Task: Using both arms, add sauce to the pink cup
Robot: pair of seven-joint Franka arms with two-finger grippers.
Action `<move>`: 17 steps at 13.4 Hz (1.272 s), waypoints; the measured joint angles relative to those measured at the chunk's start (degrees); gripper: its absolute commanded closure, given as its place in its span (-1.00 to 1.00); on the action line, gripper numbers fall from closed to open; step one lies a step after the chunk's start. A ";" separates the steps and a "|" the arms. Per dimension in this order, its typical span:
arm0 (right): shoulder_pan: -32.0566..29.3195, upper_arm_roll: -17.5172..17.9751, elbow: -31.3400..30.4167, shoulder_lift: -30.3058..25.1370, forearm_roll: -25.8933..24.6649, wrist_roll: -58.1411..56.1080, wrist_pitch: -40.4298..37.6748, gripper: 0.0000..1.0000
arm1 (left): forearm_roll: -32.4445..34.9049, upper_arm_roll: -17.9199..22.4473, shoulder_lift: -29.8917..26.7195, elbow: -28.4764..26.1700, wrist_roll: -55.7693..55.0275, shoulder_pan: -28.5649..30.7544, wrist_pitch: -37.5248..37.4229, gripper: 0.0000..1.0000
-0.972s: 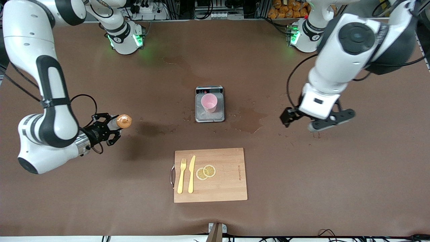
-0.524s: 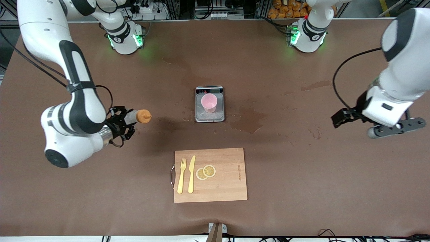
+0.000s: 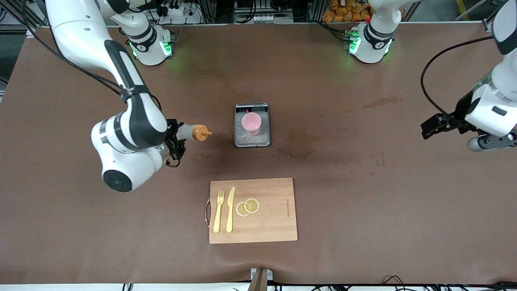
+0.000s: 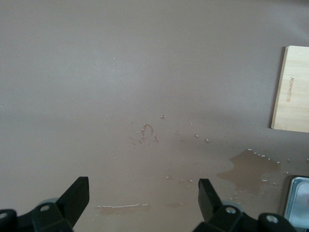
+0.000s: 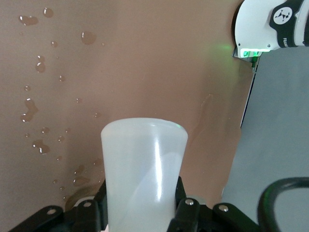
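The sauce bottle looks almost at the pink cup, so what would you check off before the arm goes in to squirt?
1. Grip: right gripper is shut on the sauce bottle, held sideways: ok.
2. Aim: the orange nozzle points toward the pink cup but is not over it yet: not ok.
3. Cup: upright on the scale, rim open: ok.
4. Path: nothing stands between nozzle and cup, only wet patches on the table: ok.
5. Left gripper: open, empty, still moving away toward the left arm's end of the table: ok.
6. Sauce level in the bottle: cannot tell.
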 measured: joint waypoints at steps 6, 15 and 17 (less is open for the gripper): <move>7.17 -0.11 -0.13 0.10 -4.25 5.80 0.06 -0.05 | -3.14 0.50 -3.26 -0.09 5.38 0.99 -2.34 -1.00; 13.55 -0.17 -2.53 1.14 -11.03 12.86 -0.15 -0.03 | -3.83 26.13 -8.23 -3.24 9.75 -21.15 -5.58 -1.00; 13.56 -0.30 -2.55 1.56 -11.69 15.77 -0.15 -0.03 | -3.83 26.79 -8.25 -3.73 9.75 -21.97 -5.58 -1.00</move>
